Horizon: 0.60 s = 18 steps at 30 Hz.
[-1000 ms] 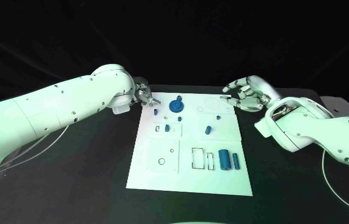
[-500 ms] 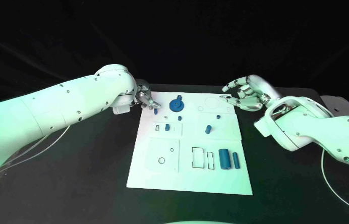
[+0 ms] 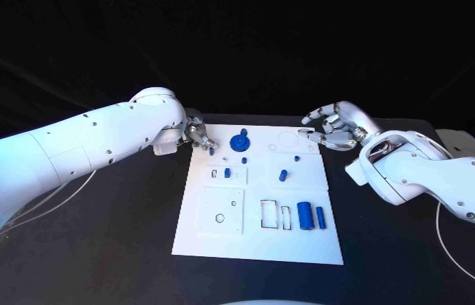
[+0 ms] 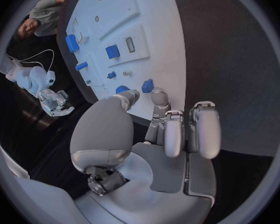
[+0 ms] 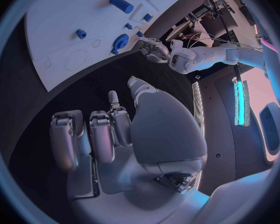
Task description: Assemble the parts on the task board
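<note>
The white task board (image 3: 223, 240) lies in the middle of the black table. Blue parts on it include a gear-shaped piece (image 3: 239, 142), small pegs (image 3: 226, 173) (image 3: 283, 176) and two cylinders (image 3: 305, 216) near its right side. My left hand (image 3: 197, 135) hovers at the board's far left corner, fingertips (image 4: 157, 97) just short of a small blue piece (image 4: 147, 85) (image 3: 212, 151), holding nothing. My right hand (image 3: 335, 132) hangs over the table beside the far right corner, fingers curved and apart, empty. The right wrist view shows the gear-shaped piece (image 5: 120, 41) and my right hand (image 5: 115, 129).
Rectangular and round outlines (image 3: 268, 214) mark the board's near half. Bare black table (image 3: 109, 236) lies to both sides of the board. A cable (image 3: 40, 205) runs under my left arm.
My left hand has eased a little nearer the board's far left corner and the small blue piece. The right hand has hardly moved.
</note>
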Available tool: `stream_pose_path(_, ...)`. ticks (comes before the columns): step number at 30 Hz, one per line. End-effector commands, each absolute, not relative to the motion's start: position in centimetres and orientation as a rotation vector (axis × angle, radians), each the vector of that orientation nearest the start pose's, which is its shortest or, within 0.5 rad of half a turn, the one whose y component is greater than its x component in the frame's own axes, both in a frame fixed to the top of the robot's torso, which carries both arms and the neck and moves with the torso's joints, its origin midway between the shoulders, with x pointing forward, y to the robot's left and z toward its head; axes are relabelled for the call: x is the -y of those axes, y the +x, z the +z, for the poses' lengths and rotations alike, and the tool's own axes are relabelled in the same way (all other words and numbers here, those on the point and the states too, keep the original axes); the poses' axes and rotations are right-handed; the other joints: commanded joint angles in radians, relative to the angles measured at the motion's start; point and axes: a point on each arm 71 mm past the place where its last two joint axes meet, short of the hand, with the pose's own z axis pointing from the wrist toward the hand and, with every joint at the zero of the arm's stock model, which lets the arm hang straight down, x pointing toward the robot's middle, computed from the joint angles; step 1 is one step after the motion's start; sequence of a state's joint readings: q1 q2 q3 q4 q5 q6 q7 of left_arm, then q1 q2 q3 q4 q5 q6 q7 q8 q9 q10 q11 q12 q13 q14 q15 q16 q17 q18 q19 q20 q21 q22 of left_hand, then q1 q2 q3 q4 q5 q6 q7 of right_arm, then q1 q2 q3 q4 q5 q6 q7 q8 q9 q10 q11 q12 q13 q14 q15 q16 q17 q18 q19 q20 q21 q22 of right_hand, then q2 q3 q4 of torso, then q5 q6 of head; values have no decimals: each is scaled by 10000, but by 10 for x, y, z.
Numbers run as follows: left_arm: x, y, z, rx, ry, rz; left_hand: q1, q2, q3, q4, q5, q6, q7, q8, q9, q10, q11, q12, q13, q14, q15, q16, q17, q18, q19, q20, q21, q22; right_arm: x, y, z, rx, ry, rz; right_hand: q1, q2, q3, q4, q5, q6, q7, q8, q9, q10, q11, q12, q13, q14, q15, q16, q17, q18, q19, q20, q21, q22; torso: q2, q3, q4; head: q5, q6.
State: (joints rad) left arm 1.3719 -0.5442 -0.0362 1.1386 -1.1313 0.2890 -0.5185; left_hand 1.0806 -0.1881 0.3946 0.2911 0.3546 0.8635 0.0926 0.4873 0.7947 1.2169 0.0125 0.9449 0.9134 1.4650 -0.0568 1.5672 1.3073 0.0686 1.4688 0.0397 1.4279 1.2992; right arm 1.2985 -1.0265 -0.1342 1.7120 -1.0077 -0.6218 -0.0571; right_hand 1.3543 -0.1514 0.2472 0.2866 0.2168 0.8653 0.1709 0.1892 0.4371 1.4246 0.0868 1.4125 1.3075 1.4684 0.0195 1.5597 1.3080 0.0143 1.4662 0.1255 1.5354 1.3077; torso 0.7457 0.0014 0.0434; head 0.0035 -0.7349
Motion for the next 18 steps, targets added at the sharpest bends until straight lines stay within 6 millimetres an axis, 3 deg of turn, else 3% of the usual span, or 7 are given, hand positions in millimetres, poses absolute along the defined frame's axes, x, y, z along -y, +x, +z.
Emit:
stream_pose_path(1, -173, 566, -160, -22762, -728, -2863, 122, 38, -27, -42, -33, 75, -22, -71, -23, 13, 8, 66, 5, 1058, 55, 36, 2635, -130, -14, 64, 64, 7, 248, 456, -148, -14952, 3340, 8038, -108, 10, 53, 9, 23, 48, -21, 62, 13, -56, -13, -36, 1241, 936, -77, -33, 2299, -24, 798, -92, -63, 2322, 4, -1, -2, -12, -24)
stream_pose_path(15, -172, 566, -161, -22822, -818, -2980, 342, 167, -18, -61, -26, 169, -51, -62, -78, 54, -16, 138, 30, 1058, 38, 36, 2635, -140, 3, 64, 94, 65, 247, 456, -148, -14961, 3335, 8051, -114, 17, 69, 4, 29, 50, -24, 71, 16, -47, -16, -27, 1246, 937, -80, -32, 2302, -25, 800, -95, -62, 2323, -10, -1, 9, -26, -90)
stream_pose_path(18, -172, 566, -161, -22824, -849, -3010, 522, 285, 16, -78, -23, 218, -75, -50, -106, 76, -38, 175, 39, 1058, 19, 36, 2635, -144, 9, 58, 108, 91, 247, 456, -148, -14963, 3333, 8054, -114, 17, 69, 4, 29, 50, -24, 71, 16, -47, -16, -27, 1246, 937, -80, -32, 2302, -25, 800, -95, -62, 2323, -9, 1, 11, -32, -99)
